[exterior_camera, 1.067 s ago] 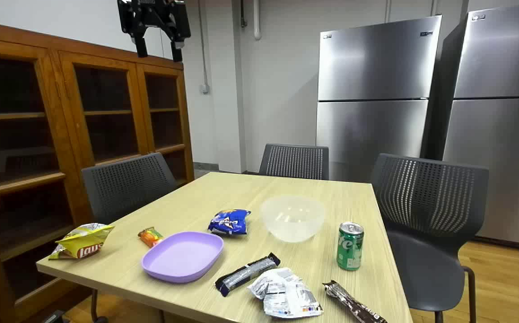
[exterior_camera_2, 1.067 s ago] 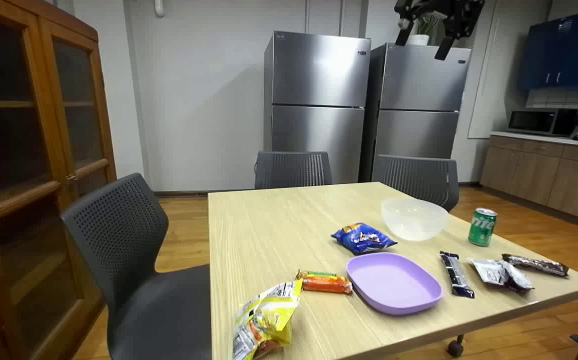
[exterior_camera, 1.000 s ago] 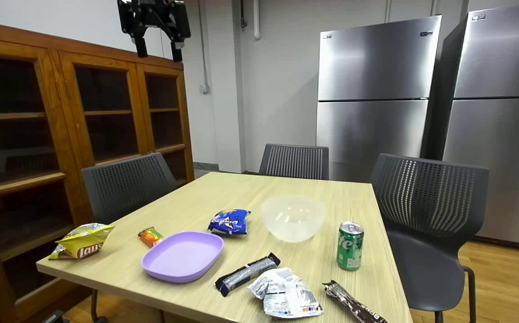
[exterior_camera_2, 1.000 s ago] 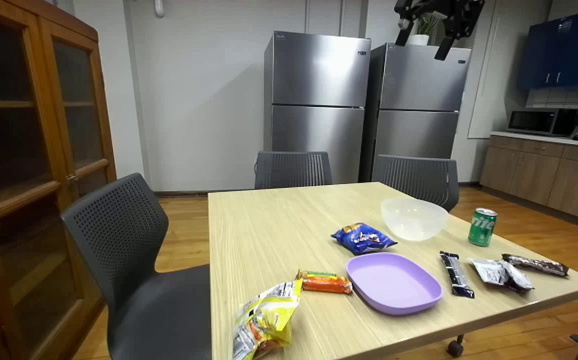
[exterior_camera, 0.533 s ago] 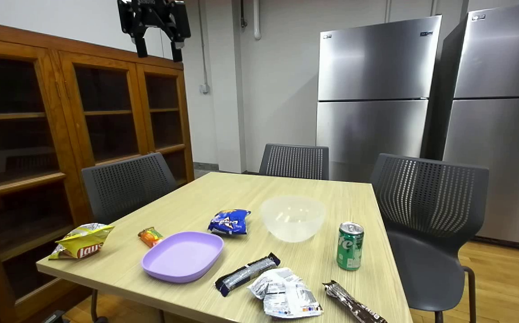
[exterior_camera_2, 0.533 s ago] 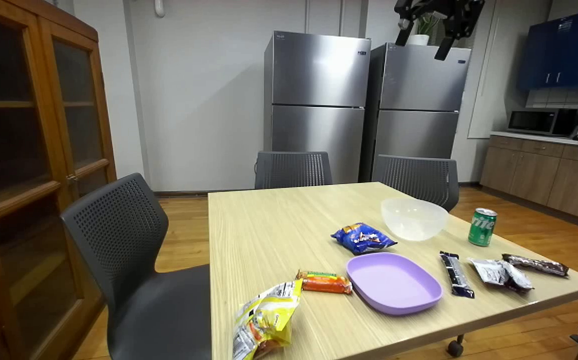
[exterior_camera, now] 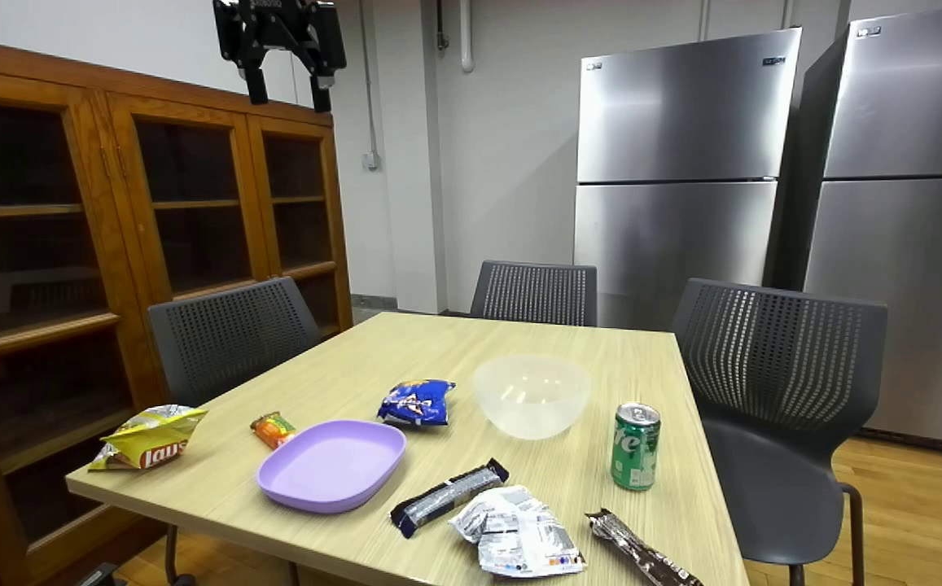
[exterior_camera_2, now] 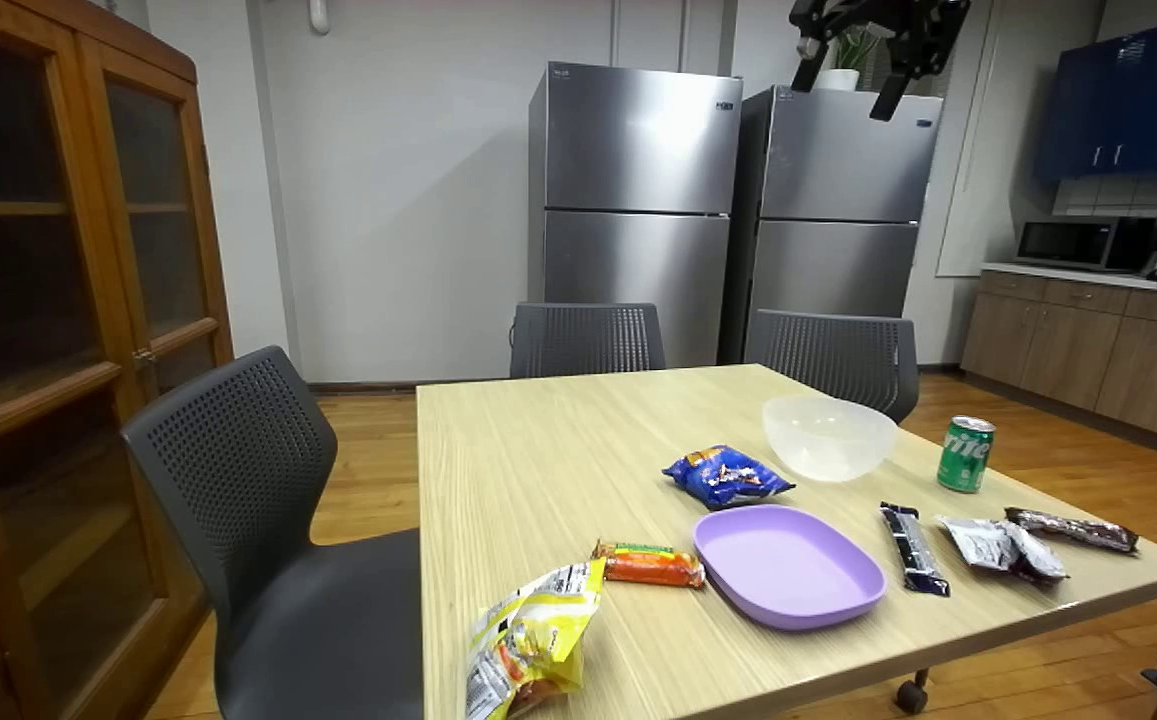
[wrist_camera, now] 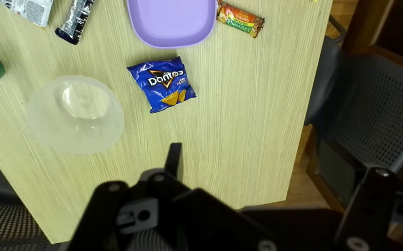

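Where the pale, wood-grained tabletop (exterior_camera: 405,342) comes nearest in an exterior view, a white-and-silver packet (exterior_camera: 523,533) lies between a black-and-silver bar (exterior_camera: 448,498) and a brown-wrapped bar (exterior_camera: 641,549). Also toward that near edge sit a shallow lilac plate (exterior_camera: 332,465) and, at the corner, a crumpled yellow bag (exterior_camera: 153,439), with an orange-wrapped bar (exterior_camera_2: 650,564) just beside the plate. Farther in, a green can (exterior_camera: 635,446) stands upright close to one side, and a translucent bowl (exterior_camera: 531,399) rests right way up, a strip of tabletop separating it from a blue Doritos bag (wrist_camera: 163,83). Well above the tabletop hangs the gripper (exterior_camera: 289,99), its jaws standing wide apart; the wrist view shows the Doritos bag and the bowl as the things closest to it. Past the edges, grey chairs (exterior_camera: 780,358) with perforated backs stand on a honey-coloured wooden floor (exterior_camera: 926,472). Beyond them are a glass-fronted wooden cabinet (exterior_camera: 116,195) and two stainless refrigerators (exterior_camera: 678,163), a potted plant (exterior_camera_2: 838,80) on top of one, in front of a pale wall (exterior_camera: 511,122); off to the side in an exterior view are a counter (exterior_camera_2: 1088,340) with wooden fronts, a microwave (exterior_camera_2: 1068,243) and blue wall cupboards (exterior_camera_2: 1133,100).
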Robot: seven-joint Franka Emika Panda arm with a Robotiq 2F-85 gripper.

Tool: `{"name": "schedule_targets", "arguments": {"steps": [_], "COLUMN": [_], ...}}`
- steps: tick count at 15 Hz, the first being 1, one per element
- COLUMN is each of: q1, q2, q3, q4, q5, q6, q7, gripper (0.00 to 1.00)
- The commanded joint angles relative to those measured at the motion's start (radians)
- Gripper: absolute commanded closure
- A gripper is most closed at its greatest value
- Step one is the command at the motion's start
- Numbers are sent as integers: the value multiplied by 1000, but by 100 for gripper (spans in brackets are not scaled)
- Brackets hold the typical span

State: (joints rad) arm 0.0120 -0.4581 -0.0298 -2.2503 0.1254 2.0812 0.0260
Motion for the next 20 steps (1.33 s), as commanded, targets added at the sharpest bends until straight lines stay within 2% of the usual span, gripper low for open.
{"name": "schedule_targets", "arguments": {"steps": [1, 5, 11, 16, 20], "q1": [-5, -20, -66, -116, -142], "q2": [1, 26, 111, 190, 250], "q3": [4, 10, -20, -23, -21], "q4": [2, -24, -76, -115, -144], "q5": [2, -27, -17, -49, -73], "q6": [-3, 29, 115, 206, 236], "q7": [-2, 15, 79, 181, 317], "gripper": [0, 0, 0, 0, 0]}}
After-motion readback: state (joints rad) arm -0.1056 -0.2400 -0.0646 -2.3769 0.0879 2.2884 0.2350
